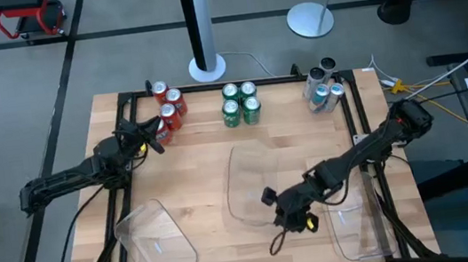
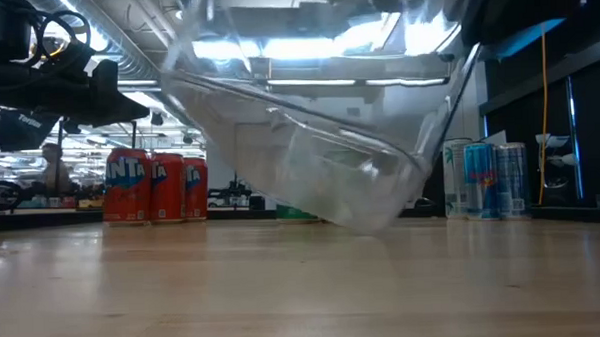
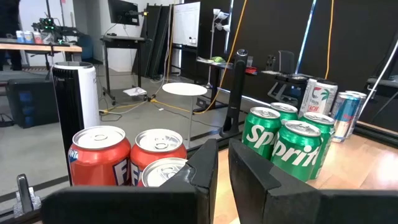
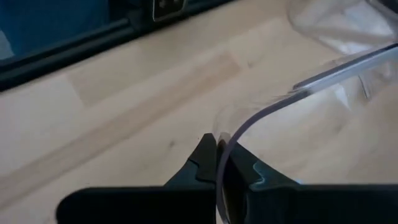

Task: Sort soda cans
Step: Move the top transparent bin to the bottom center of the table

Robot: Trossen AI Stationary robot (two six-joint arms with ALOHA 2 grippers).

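Three groups of soda cans stand upright along the table's far edge: red [image 1: 169, 110], green [image 1: 240, 103] and silver-blue [image 1: 325, 88]. My left gripper [image 1: 156, 140] hovers level just near of the red cans [image 3: 124, 152]. It is shut, with nothing between its fingers [image 3: 222, 165]. My right gripper [image 1: 288, 218] is at the table's near middle, shut on a clear plastic tray [image 1: 258, 177]. In the low view that tray [image 2: 319, 138] hangs tilted. My right gripper pinches the clear tray's rim at a rounded corner [image 4: 231, 138] between its two fingers, with the thin wall running into the gap. The fingers slant downward at the tray's near edge. The tray is tipped up, its lower part [image 2: 367, 224] clear of the table.
Two more clear trays lie near the front edge, one at the left [image 1: 153, 239] and one at the right [image 1: 358, 228]. A black frame [image 1: 123, 100] runs around the tabletop. Bare wood lies between the cans and the trays.
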